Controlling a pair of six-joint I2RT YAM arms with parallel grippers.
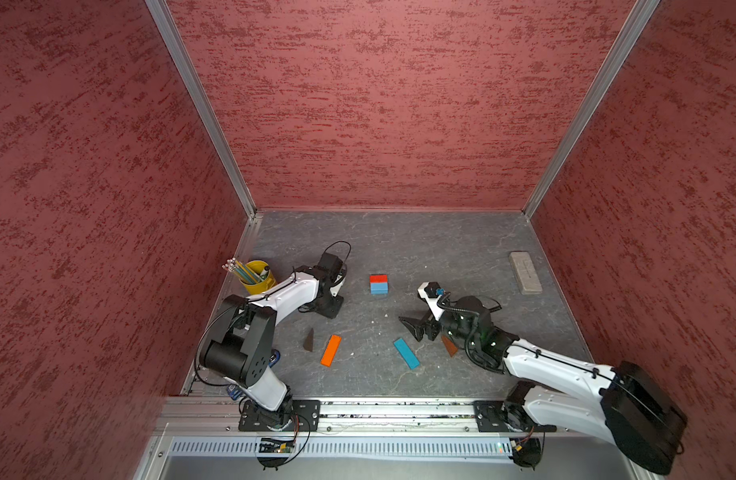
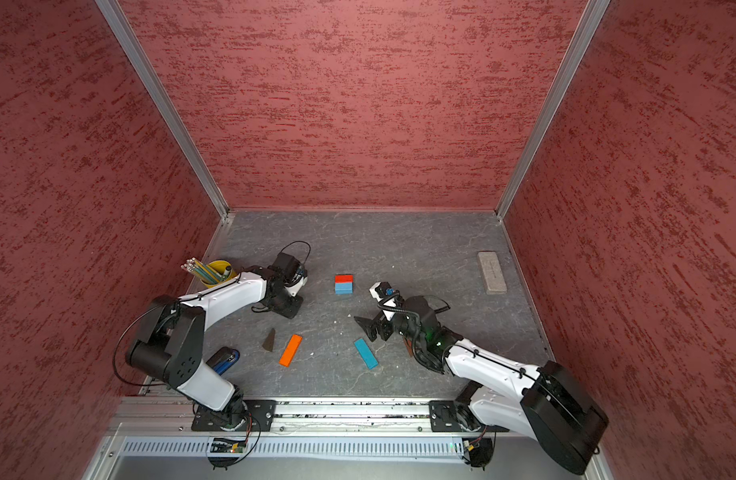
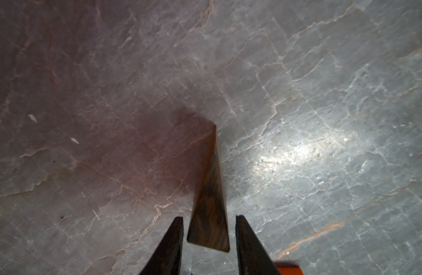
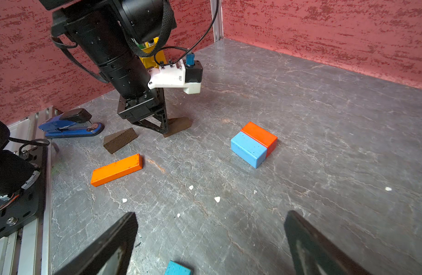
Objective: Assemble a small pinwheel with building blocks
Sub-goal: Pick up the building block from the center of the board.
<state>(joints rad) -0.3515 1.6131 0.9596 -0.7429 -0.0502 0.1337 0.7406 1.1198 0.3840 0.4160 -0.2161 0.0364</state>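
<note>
In the left wrist view my left gripper (image 3: 208, 217) is open and straddles the thick end of a dark brown wedge (image 3: 211, 190) lying on the floor, with a thin gap on each side. The right wrist view shows the same wedge (image 4: 180, 123). My right gripper (image 1: 412, 327) hovers wide open and empty above the blue bar (image 1: 406, 353). The red-and-blue cube (image 1: 378, 284) sits mid-table. An orange bar (image 1: 331, 350) and a second brown wedge (image 1: 309, 340) lie front left. An orange-brown wedge (image 1: 449, 345) is partly hidden under my right arm. No assembled pinwheel is in view.
A yellow cup of pencils (image 1: 256, 276) stands by the left wall. A grey block (image 1: 525, 273) lies at the back right. A blue stapler (image 2: 223, 359) rests beside the left arm's base. Red walls close in three sides.
</note>
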